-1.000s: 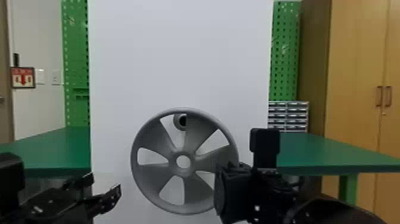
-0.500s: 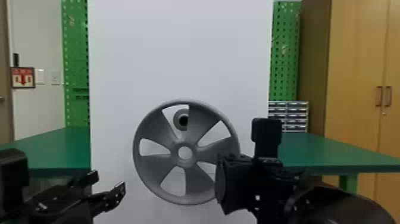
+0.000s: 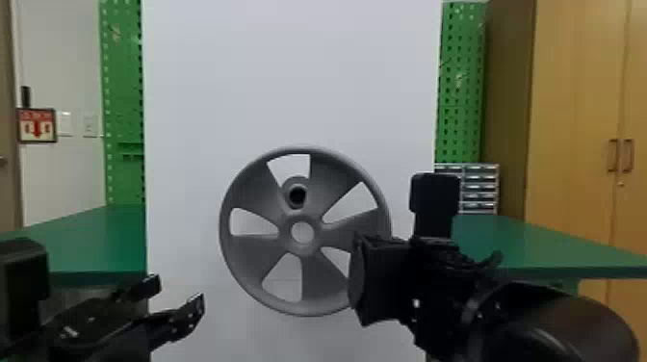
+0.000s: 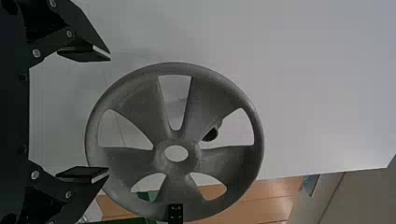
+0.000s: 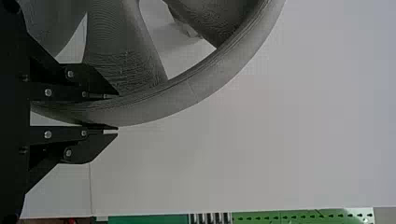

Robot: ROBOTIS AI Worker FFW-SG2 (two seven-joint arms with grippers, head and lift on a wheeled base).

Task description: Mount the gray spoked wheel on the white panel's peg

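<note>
We hold the gray spoked wheel (image 3: 260, 250) by its rim, between the closed-in jaws of our right gripper (image 3: 357, 277); our left gripper (image 3: 177, 292), apart from it, has jaws wide open.

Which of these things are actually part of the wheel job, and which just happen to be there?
Part of the job:
- gray wheel
- peg, seen through the wheel
- white panel
- right gripper, clamping the wheel's rim
- left gripper, open and empty

Just there:
- green tabletops
- green pegboards
- small drawers
- wooden cabinet
- wall sign
</note>
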